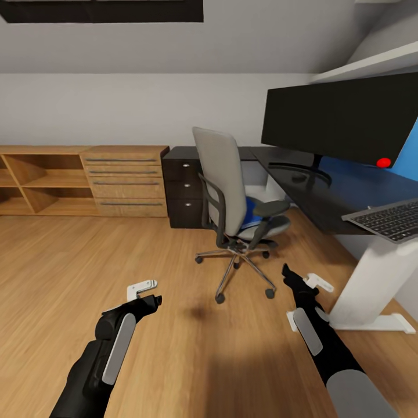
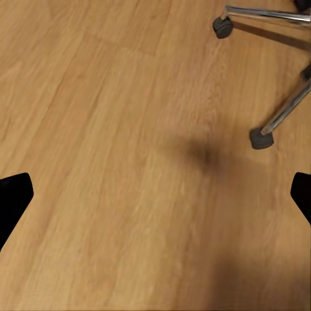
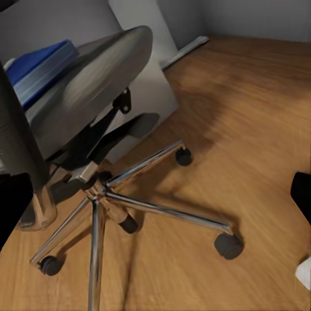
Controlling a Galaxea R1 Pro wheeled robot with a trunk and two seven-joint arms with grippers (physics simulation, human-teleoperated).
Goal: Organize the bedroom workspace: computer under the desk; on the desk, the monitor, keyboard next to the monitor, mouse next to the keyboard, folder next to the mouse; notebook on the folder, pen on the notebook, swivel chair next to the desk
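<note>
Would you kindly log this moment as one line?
folder: on chair | keyboard, monitor: on desk | jaws: open, empty

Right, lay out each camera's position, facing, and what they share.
Head view: looks down over both arms at the swivel chair, desk and monitor.
Left wrist view: faces the floor; dark fingertips at the picture's edges.
Right wrist view: faces the chair's seat and the folder.
Shared: all three show the chair's chrome base.
</note>
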